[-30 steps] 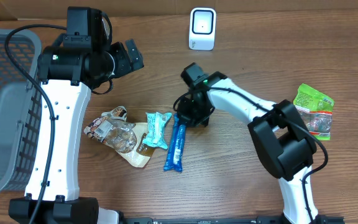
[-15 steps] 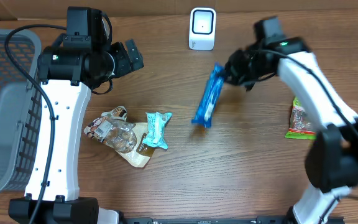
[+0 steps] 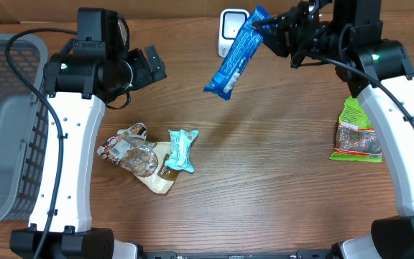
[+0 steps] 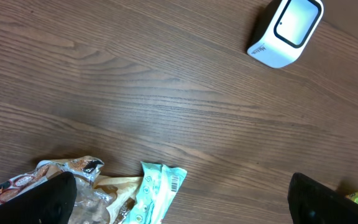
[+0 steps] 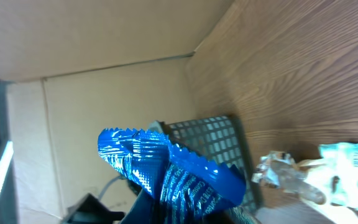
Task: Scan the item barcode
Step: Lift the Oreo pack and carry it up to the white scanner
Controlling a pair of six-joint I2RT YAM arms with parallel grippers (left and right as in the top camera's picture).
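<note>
The right gripper (image 3: pixel 270 30) is clamped shut on the upper end of a blue wrapped snack bar (image 3: pixel 233 56). It holds the bar tilted and lifted off the table, overlapping the right edge of the white barcode scanner (image 3: pixel 227 32) in the overhead view. The left gripper (image 3: pixel 152 65), jaws spread wide and holding nothing, sits well left of the scanner.

Dark brown wood-grain table (image 3: pixel 264 208) spreads wide here, evenly lit, no harsh shadows. Along its far edge stands a plain cardboard wall (image 5: pixel 104 37), panels meeting at a seam.
</note>
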